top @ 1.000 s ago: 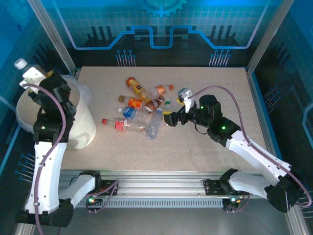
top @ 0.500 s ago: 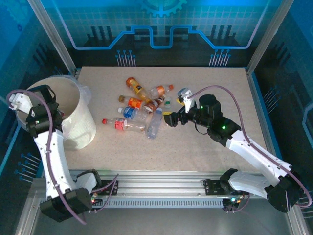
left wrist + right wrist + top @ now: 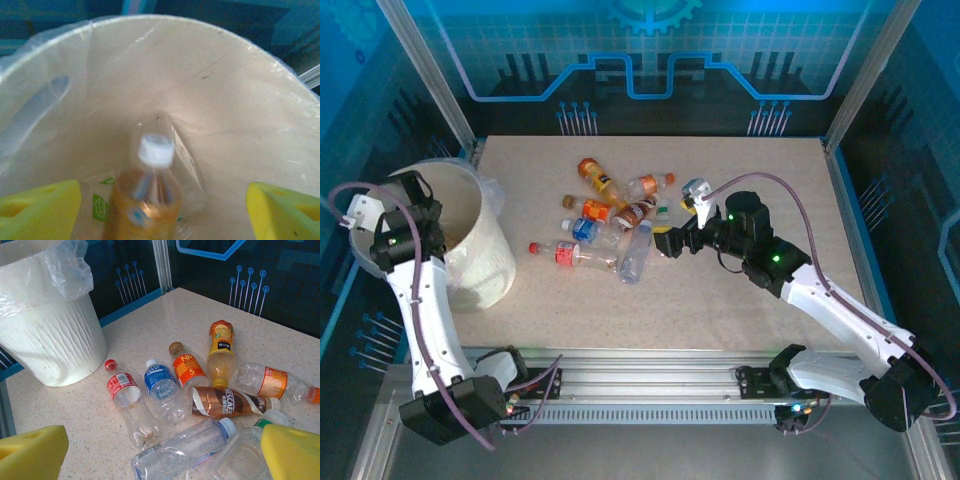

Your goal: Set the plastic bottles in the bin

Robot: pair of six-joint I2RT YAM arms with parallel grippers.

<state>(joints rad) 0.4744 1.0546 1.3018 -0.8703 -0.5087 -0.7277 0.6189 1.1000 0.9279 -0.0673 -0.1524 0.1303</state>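
1. The left gripper [image 3: 161, 212] hangs over the mouth of the bin [image 3: 240, 100], which stands at the left edge of the table [image 3: 740, 180].
2. Its yellow pads [image 3: 40, 210] are spread wide and touch nothing. A few seconds ago they were nearly closed, holding a white-capped bottle up above the bin rim.
3. That bottle [image 3: 147, 195] is now inside the bin, cap up, with amber liquid in it. It is blurred, so it may be dropping; whether it has landed cannot be told.
4. A scrap of green label shows low in the bin beside it, too unclear to name.
5. This means one more bottle is delivered, and the left arm is free to go back for another.
6. The right gripper [image 3: 162, 455] is fully open and empty, well above the right side of the pile of bottles [image 3: 615, 225] at mid-table.
7. About nine bottles lie there on their sides, touching or just beside one another, well apart from the bin.
8. Most of the task is judged to remain, and the right arm looks placed for the next pick.
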